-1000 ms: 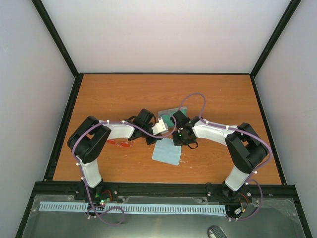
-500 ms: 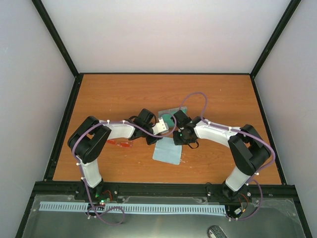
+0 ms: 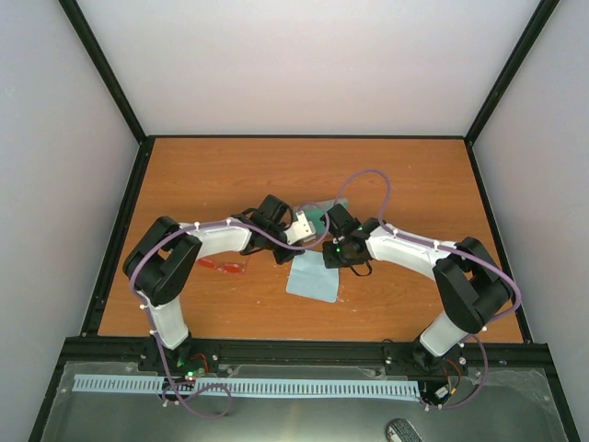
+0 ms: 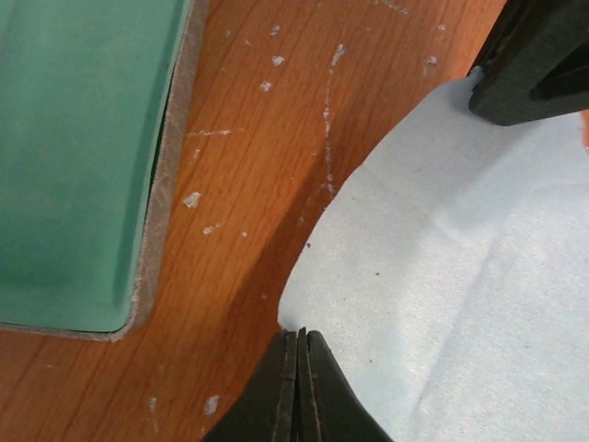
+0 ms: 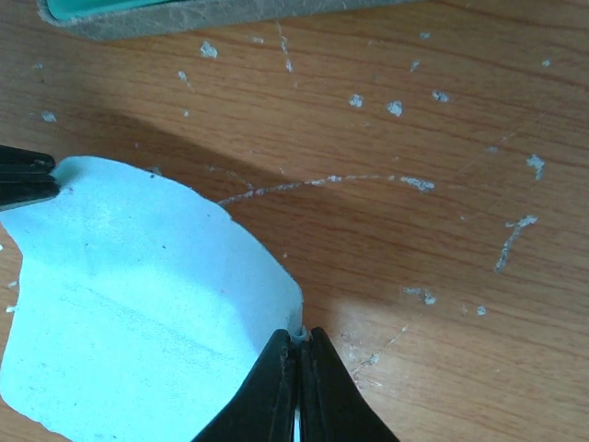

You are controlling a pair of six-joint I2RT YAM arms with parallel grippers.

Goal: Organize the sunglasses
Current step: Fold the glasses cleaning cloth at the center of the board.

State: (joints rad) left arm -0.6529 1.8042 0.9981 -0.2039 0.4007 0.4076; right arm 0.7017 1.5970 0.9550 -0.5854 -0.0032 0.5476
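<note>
The sunglasses, red-orange with reddish lenses, lie on the table under my left arm, left of both grippers. They do not show in either wrist view. My left gripper is shut on the far left corner of the light blue cloth; its wrist view shows the pinch and the cloth. My right gripper is shut on the far right corner, shown in its wrist view with the cloth. The cloth's far edge sags between the two grippers.
The open grey case with green lining lies just beyond the grippers; it shows at the left of the left wrist view and at the top edge of the right wrist view. Black frame rails border the wooden table.
Both grippers and the cloth corners they hold have risen a little. The sunglasses have not moved.
</note>
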